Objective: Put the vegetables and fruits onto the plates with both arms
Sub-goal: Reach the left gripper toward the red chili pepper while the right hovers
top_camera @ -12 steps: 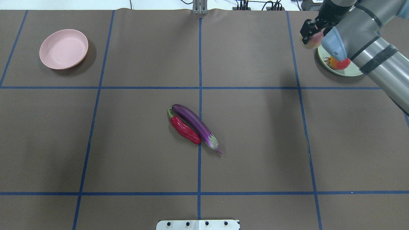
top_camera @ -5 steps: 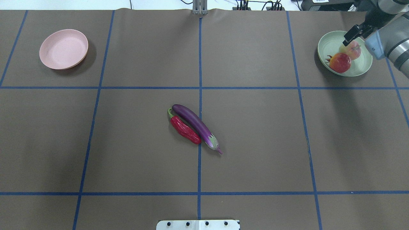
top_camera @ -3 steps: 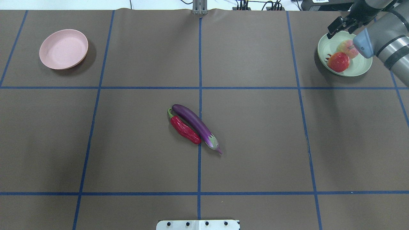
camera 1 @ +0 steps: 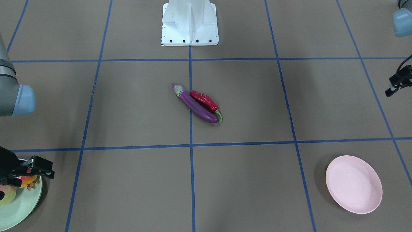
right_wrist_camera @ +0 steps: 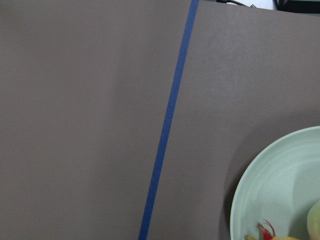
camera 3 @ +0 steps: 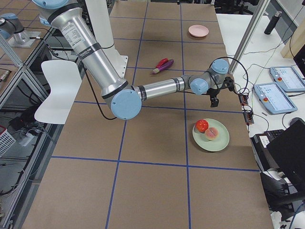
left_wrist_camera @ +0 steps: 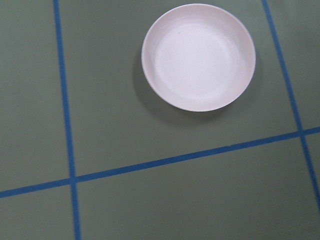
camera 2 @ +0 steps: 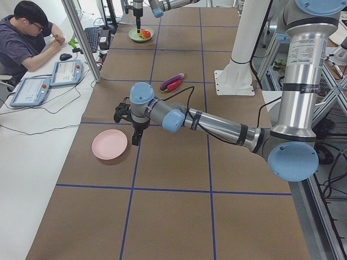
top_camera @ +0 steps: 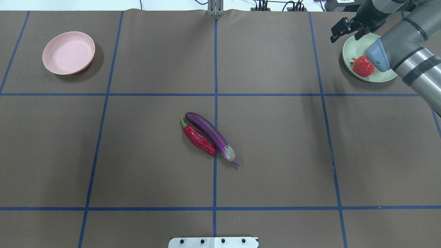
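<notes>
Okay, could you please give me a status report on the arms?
Right gripper open, empty, by mint plate. Left gripper near pink plate, open, empty. Pomegranate, peach plated; eggplant, chili side by side mid-table. Nothing between them and pink plate.

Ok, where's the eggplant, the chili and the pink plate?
eggplant (top_camera: 210,133): overhead view, middle of its purple body.
chili (top_camera: 200,140): overhead view, middle of its red body.
pink plate (top_camera: 69,52): overhead view, its bare middle.

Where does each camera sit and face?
Front: across table, facing base; left arm, right arm at edges.
Overhead: behind robot, looking down; right arm.
Left side: table's end; left arm near.
Right side: opposite end; right arm near.
Left wrist: down onto pink plate; no body.
Right wrist: down onto mint plate; no body.
Fixed views share eggplant.
</notes>
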